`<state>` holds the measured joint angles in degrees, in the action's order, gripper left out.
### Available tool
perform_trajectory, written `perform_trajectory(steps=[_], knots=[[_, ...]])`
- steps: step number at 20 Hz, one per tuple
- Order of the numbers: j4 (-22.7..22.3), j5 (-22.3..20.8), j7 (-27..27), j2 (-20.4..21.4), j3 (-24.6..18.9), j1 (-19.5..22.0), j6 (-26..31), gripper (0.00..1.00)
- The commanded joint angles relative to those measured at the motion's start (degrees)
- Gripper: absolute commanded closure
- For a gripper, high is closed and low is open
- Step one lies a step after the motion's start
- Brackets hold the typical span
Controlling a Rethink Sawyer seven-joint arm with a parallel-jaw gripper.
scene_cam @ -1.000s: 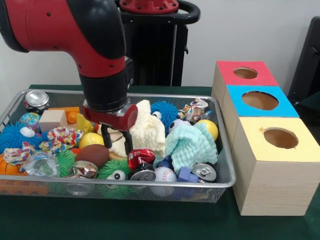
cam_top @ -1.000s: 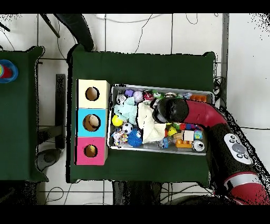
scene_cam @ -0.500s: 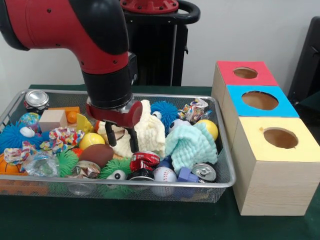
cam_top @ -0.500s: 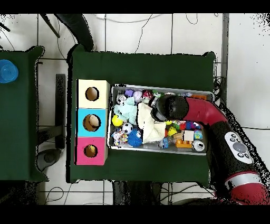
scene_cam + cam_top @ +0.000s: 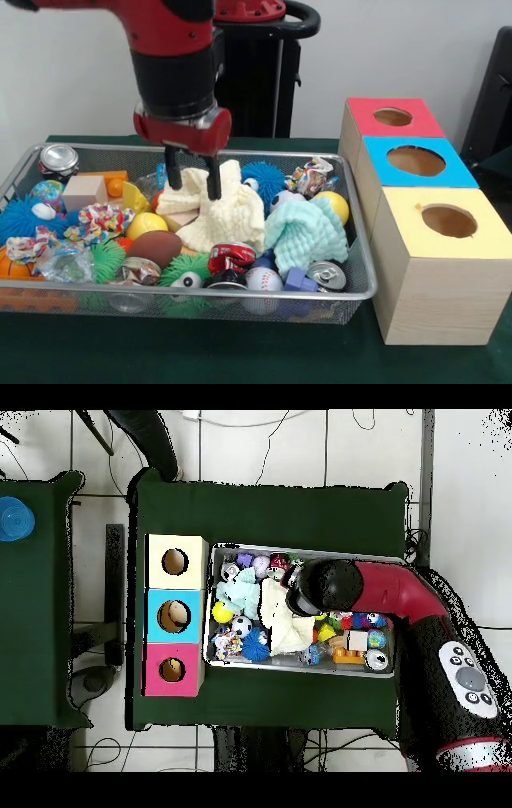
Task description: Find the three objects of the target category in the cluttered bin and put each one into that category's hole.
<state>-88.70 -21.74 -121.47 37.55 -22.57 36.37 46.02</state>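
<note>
End effector (image 5: 192, 178) over wire bin (image 5: 352, 264), w/ cream cloth (image 5: 228, 212)
Fingers open at cloth's top edge; mint cloth (image 5: 304, 232) just beside, three hole boxes (image 5: 424, 232) nearby.

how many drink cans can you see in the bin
3: one can upright in the far left corner, a crushed red can at front centre, a silver-topped can by the front right rim. More may lie buried under the clutter.

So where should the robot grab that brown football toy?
Across the short middle of the brown football, coming straight down from above. It lies on its side with its pointed ends left and right, so the fat middle is the steadiest part. The green spiky ball crowds its left end.
</note>
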Motion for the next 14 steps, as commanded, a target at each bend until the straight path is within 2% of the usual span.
perform_trajectory(steps=[1, 8, 14], knots=[[-3.2, 0.6, 9.2, 7.8, -2.7, -1.8, 10.0, 0.0], [0.5, -2.5, 11.9, 1.9, -3.5, -0.1, 6.5, 0.0], [3.5, -4.5, 17.1, -2.4, -5.1, 3.2, 4.6, 0.0]])
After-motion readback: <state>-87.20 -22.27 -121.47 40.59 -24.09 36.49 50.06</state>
